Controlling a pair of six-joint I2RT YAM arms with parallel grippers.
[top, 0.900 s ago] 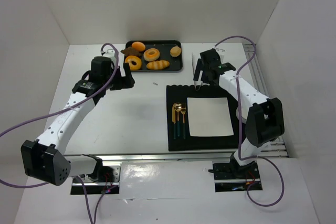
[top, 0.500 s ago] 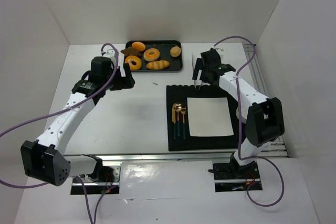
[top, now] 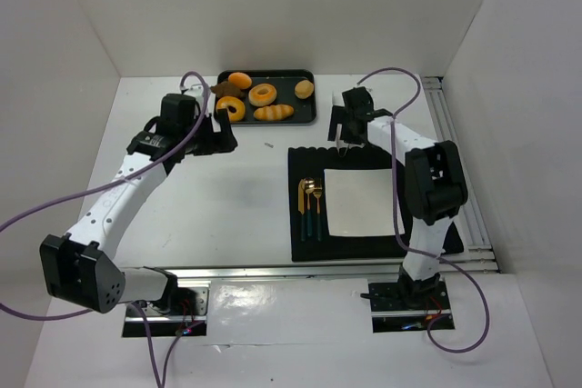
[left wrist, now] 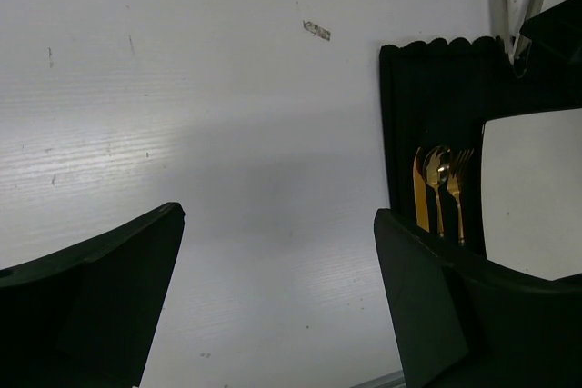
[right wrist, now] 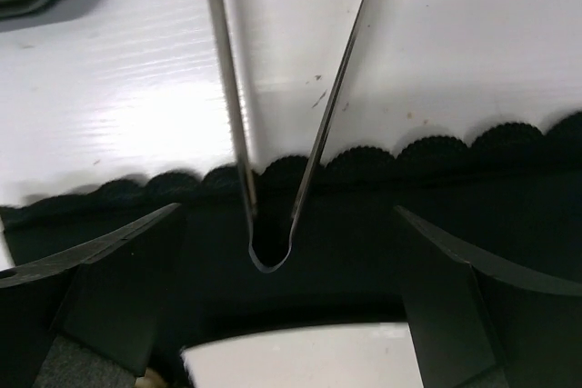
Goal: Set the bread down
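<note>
Several breads lie in the black tray (top: 309, 74) at the back: a round bun (top: 240, 80), two ring donuts (top: 263, 94), a long loaf (top: 273, 113) and a small bun (top: 304, 88). Metal tongs (right wrist: 273, 243) rest with their bend on the black placemat's (top: 305, 159) scalloped far edge. Their arms run out onto the white table. My right gripper (right wrist: 286, 265) hangs open over them, with a finger on each side of the bend and apart from it. My left gripper (top: 218, 134) is open over bare table just in front of the tray, with nothing in it.
A square white plate (top: 364, 202) sits on the placemat, with gold cutlery (top: 311, 206) to its left. A small scrap (left wrist: 316, 31) lies on the table between tray and mat. White walls enclose the table on three sides.
The right arm has swung so that its gripper sits a little further left and back over the mat's edge. The left gripper has crept slightly toward the tray. Both stay open.
</note>
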